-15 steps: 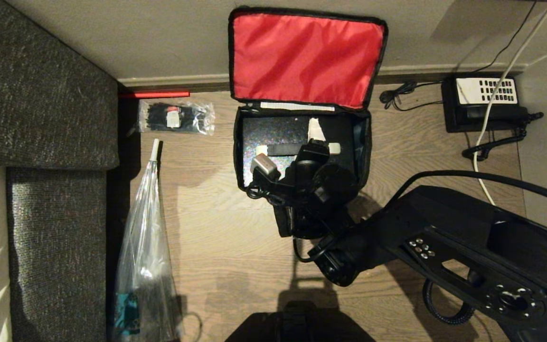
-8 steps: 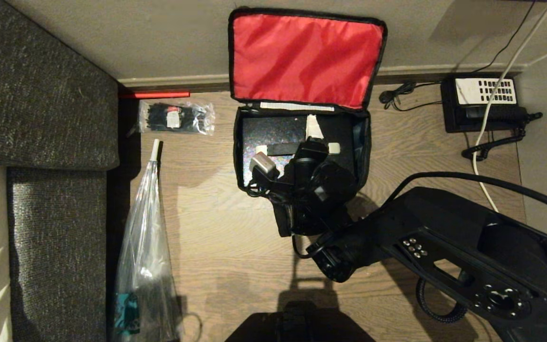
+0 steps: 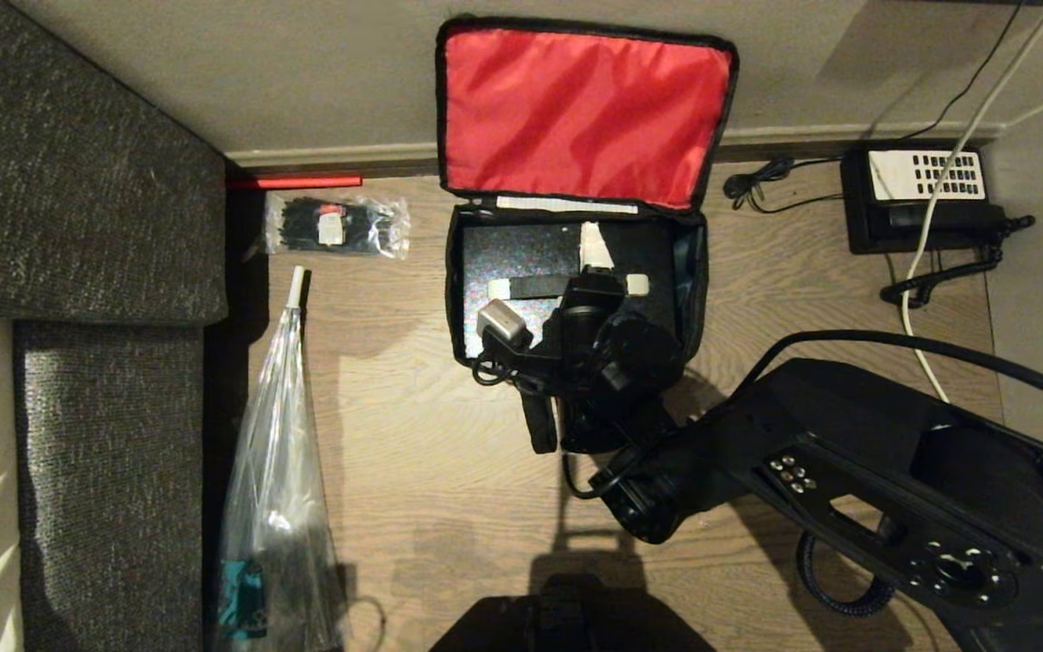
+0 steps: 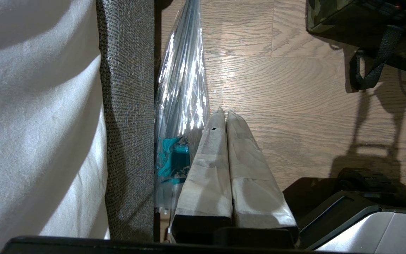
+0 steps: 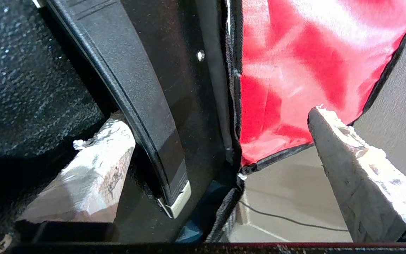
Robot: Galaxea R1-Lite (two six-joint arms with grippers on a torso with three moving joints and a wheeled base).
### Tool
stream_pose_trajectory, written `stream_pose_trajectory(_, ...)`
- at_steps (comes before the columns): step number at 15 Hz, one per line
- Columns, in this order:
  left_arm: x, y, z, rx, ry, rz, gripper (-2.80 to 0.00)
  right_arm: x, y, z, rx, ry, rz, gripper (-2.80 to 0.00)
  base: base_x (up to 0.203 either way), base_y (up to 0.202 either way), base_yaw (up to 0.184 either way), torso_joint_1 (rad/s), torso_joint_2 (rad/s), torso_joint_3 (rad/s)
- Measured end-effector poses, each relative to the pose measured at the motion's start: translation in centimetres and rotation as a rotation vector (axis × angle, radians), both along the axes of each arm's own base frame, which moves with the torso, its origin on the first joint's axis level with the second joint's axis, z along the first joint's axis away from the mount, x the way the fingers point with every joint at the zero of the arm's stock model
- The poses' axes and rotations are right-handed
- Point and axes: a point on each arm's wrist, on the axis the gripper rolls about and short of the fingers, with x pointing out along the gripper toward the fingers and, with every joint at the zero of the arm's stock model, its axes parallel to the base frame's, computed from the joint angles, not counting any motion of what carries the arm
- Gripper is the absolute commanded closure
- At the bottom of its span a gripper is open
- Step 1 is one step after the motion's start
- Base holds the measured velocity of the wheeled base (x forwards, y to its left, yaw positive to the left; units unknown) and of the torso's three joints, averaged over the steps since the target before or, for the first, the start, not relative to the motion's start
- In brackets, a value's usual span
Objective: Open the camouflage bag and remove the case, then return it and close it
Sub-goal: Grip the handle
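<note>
The camouflage bag point(image 3: 576, 272) sits on the wooden floor point(image 3: 413, 453) against the skirting of the far wall, its lid thrown back so the red lining point(image 3: 580, 109) leans on the wall. The opening step looks done. Inside the body of the bag lies the case point(image 3: 521, 258), flat and black with a speckled sheen, filling most of the compartment; a dark handle strap with pale ends crosses its top.

The right pincer point(image 3: 594, 258) hangs directly over the case, fingers spread wide. In the right wrist view one taped finger point(image 5: 93, 173) is down beside the case's black handle bar point(image 5: 143, 116), near or touching the case surface, and the other finger point(image 5: 358, 176) stands well apart, out over the bag's rim with the red lining behind it. Nothing is pinched between them. So the step in hand is judged to be the removal of the case: the reach is made, the grasp is not.

The next move calls for setting the fingers either side of the handle or a case edge, pressing them together, then lifting straight up clear of the bag's soft walls.

The left pincer point(image 4: 226, 116) is parked low beside the sofa point(image 4: 125, 106) and a clear plastic umbrella point(image 4: 183, 81), fingers pressed together, empty.
</note>
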Motion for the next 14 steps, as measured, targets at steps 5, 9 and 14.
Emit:
stream_pose_trajectory(5, 0.0, 0.0, 0.0, 0.000, 0.000, -0.001, 0.00, -0.5, 0.3, -0.1, -0.030, 0.017, -0.020, -2.80, 0.000, 0.000, 0.000, 0.000, 0.00, 0.000)
stream_pose_trajectory(9, 0.0, 0.0, 0.0, 0.000, 0.000, 0.000, 0.00, -0.4, 0.4, 0.7, -0.003, 0.018, -0.081, -2.80, 0.000, 0.000, 0.000, 0.000, 0.00, 0.000)
stream_pose_trajectory(14, 0.0, 0.0, 0.0, 0.000, 0.000, 0.000, 0.00, -0.2, 0.3, 0.8, -0.003, 0.021, -0.116, -2.80, 0.000, 0.000, 0.000, 0.000, 0.00, 0.000)
